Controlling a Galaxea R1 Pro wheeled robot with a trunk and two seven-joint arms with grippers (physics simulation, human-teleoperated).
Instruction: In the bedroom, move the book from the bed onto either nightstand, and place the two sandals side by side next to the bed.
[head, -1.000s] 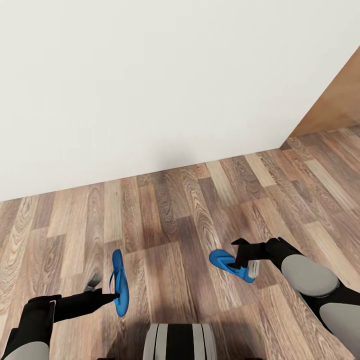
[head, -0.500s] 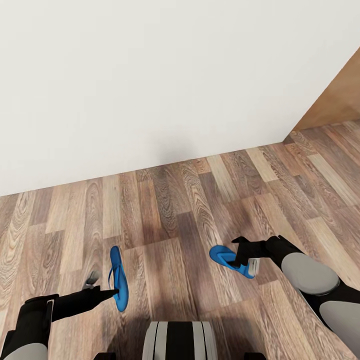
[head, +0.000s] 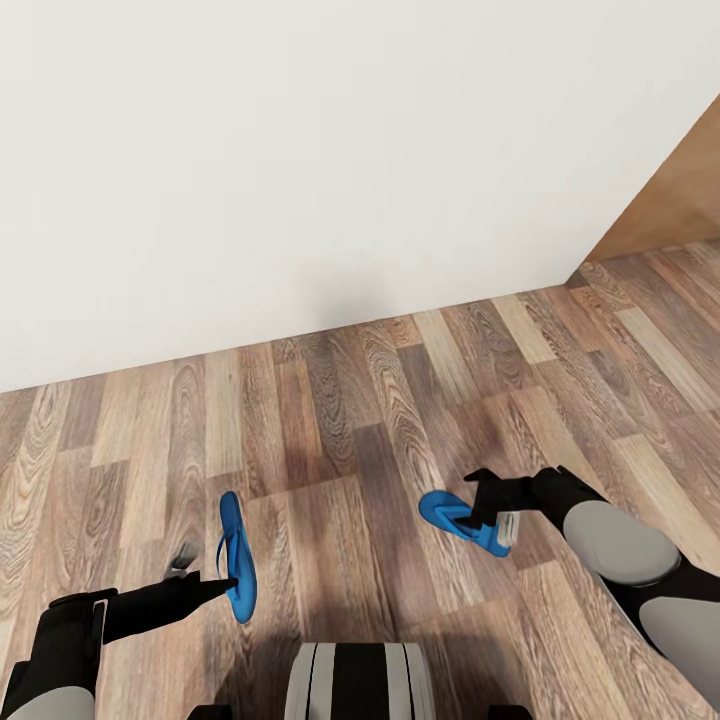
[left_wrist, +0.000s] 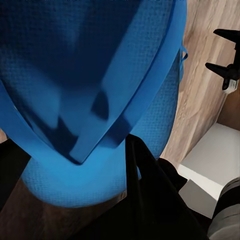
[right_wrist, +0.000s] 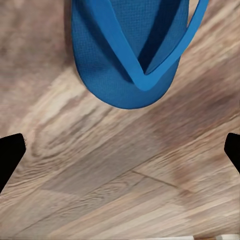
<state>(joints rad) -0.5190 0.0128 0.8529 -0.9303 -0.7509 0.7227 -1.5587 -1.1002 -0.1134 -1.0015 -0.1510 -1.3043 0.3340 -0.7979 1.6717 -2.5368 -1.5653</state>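
Since a second ago the whole head view has slid slightly, while neither sandal shifts against its gripper. Left gripper (head: 228, 583) is clenched on the left sandal (head: 237, 555), whose long axis runs toward the white wall (head: 300, 150). Right gripper (head: 482, 497) stands released, tips spread, just above the right sandal (head: 458, 522) lying diagonally on the plank floor (head: 350, 420), well apart from its mate.
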